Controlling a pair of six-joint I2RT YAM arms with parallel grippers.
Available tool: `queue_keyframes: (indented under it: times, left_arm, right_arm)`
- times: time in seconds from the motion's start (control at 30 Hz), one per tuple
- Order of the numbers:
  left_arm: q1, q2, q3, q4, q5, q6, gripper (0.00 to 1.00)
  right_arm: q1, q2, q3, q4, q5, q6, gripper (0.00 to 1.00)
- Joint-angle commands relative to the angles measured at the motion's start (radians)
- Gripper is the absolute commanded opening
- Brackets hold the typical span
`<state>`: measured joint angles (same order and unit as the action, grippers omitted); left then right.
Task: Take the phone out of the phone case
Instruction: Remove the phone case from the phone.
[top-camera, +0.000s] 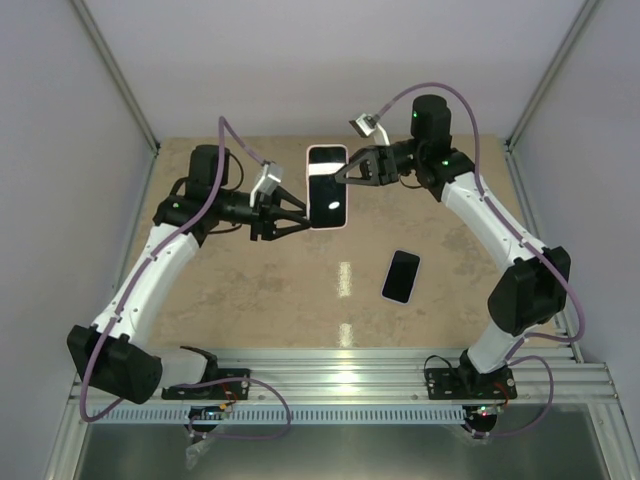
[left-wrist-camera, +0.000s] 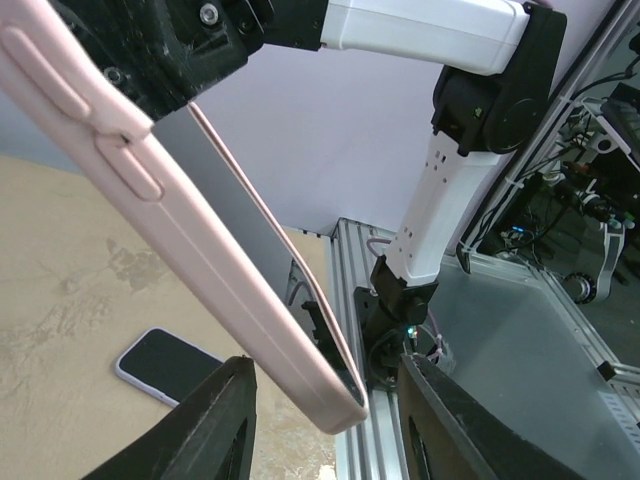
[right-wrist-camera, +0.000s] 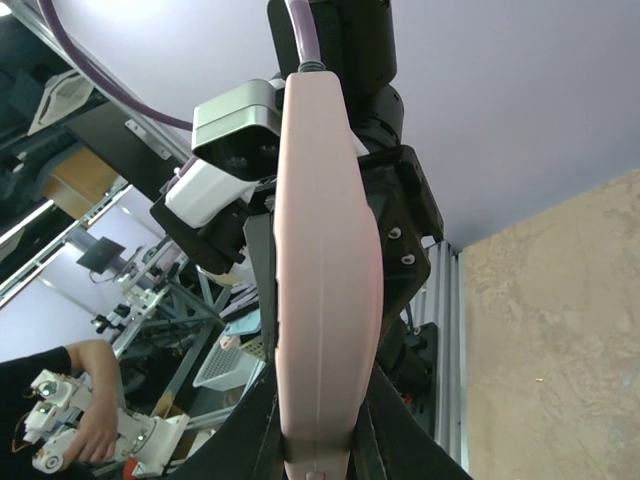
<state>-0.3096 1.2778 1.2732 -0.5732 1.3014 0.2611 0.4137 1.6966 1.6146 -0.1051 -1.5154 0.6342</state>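
View: top external
phone case (top-camera: 327, 150): pink; held in the air over the far middle of the table (top-camera: 230, 290), face up.
phone (top-camera: 328, 200): dark glossy screen is seen seated inside the case's rim.
right gripper (top-camera: 343, 175): closed on the case's right edge, near its far end.
left gripper (top-camera: 306, 214): set at the case's left edge, near its near end; contact cannot be told here.
second phone (top-camera: 401, 276): dark, laid flat on the table, well apart from the case.

View: left wrist
fingers (left-wrist-camera: 215, 425): spread, one on each side of the case's lower corner, with a gap seen on both sides.
case: tilted; side buttons are seen along its edge.
second phone: seen on the table beyond.

View: right wrist
fingers (right-wrist-camera: 262, 440): pressed onto the case, which is seen edge-on and upright between them.
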Motion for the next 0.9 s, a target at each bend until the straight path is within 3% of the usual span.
queue_keyframes:
  times: [0.0,0.27,0.5,0.87]
  left_arm:
    - [-0.003,-0.005,-0.013,-0.047,-0.008,0.091,0.41]
    - [-0.003,0.01,-0.013,-0.037,-0.039,0.096,0.33]
    - [-0.003,0.025,-0.005,-0.061,-0.092,0.157,0.23]
    - [-0.003,0.039,0.005,-0.105,-0.17,0.26,0.14]
  right_arm:
    - [0.0,0.006,0.033,0.04,-0.046,0.045,0.0]
    - [0.003,0.002,0.035,0.042,-0.048,0.05,0.0]
    - [0.009,-0.001,0.037,0.041,-0.078,0.049,0.01]
    - [0.022,0.009,0.062,-0.028,-0.121,-0.003,0.0]
